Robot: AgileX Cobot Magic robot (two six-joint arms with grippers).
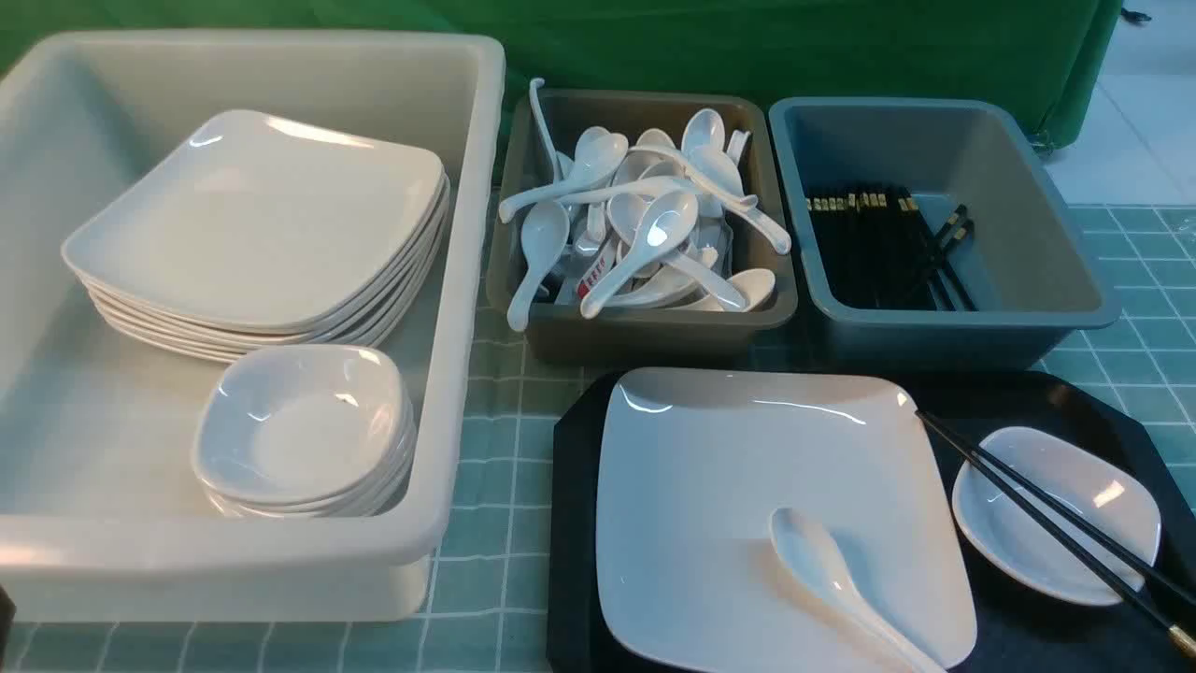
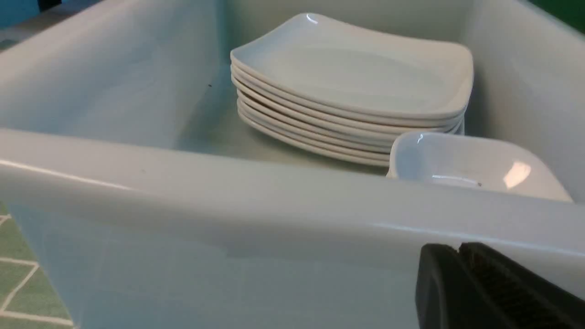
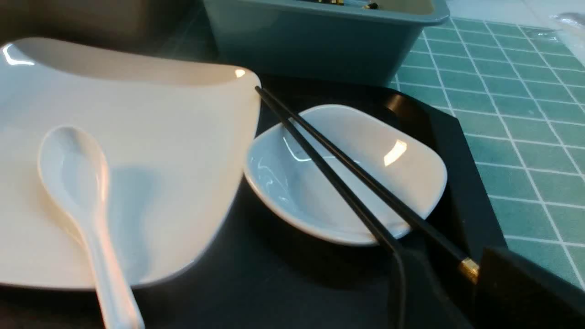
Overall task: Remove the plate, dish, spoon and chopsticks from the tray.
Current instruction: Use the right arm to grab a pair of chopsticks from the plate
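Chopsticks (image 3: 365,179) are laid across dish (image 1: 1014,551) on the right part of tray (image 1: 1028,397). Their gold-capped ends are seen between the parted fingers of right gripper (image 3: 445,262); contact cannot be told. Spoon (image 1: 822,570) is rested on plate (image 1: 747,467), left of dish. Left gripper (image 2: 459,256) is seen at the outer wall of tub (image 2: 228,192), fingers pressed together, nothing held.
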